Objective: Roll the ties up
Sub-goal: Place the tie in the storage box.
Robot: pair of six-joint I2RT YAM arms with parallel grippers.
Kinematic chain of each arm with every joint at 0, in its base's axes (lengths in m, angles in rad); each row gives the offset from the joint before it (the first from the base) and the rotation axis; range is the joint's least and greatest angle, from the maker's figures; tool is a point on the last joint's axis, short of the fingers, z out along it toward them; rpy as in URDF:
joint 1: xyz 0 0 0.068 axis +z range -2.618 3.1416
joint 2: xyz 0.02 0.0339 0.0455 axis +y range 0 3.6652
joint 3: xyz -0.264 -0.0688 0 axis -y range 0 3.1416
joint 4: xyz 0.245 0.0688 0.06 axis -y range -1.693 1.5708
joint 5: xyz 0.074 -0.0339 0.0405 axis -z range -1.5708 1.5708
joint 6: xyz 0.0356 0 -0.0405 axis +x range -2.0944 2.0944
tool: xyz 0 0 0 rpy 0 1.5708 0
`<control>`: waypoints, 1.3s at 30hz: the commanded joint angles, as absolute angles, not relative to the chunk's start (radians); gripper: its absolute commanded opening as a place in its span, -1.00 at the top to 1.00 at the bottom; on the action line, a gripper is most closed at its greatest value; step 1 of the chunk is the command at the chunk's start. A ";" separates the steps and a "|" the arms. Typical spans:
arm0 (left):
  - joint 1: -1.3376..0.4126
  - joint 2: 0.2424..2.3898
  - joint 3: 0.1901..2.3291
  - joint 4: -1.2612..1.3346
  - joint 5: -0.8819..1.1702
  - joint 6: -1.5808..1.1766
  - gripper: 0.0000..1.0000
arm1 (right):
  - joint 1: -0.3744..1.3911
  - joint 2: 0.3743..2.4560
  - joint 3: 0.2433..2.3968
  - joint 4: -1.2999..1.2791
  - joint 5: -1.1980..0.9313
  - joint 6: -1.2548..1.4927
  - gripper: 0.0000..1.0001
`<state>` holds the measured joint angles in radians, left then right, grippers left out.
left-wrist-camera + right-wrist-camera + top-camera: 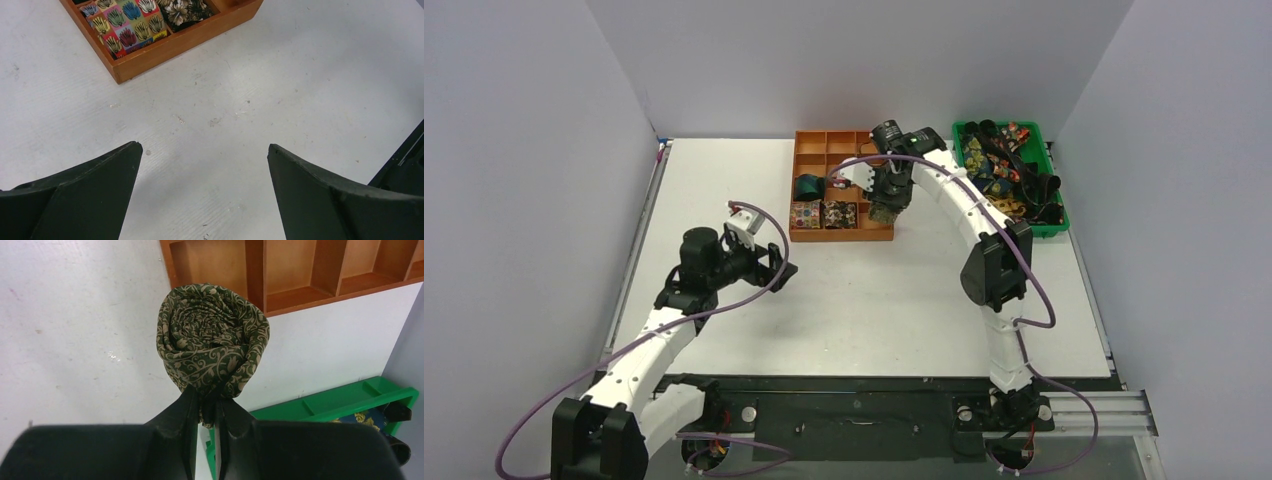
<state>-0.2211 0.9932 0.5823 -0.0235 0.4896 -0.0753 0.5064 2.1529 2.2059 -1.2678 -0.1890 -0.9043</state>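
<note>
My right gripper point(206, 400) is shut on the lower edge of a rolled olive-green tie point(212, 340) with a tan scroll pattern. The coil point(885, 213) hangs at the front right corner of the orange wooden tray point(844, 236), over its front wall point(320, 299), beside empty compartments. Three rolled ties sit in the tray: a teal one point(808, 186), a multicolour one point(125, 25) and a dark floral one point(187, 10). My left gripper point(205, 150) stands open over bare table, below and left of the tray point(190, 37), nothing between its fingers.
A green bin point(1049, 232) at the back right holds a heap of loose ties point(1004, 170); its rim point(340, 400) lies some way to the right of my right gripper. Grey walls close in the white table on three sides. Purple cables loop along both arms.
</note>
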 commanded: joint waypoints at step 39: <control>-0.181 1.078 0.719 -0.180 0.493 -0.024 -0.93 | 0.580 2.183 2.153 -1.085 -0.082 -0.804 -0.10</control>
<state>-0.1913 1.0306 0.5953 -0.1368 0.4717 -0.0692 0.5713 2.3150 2.1468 -1.0779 -0.0708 -0.8558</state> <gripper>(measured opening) 0.968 0.516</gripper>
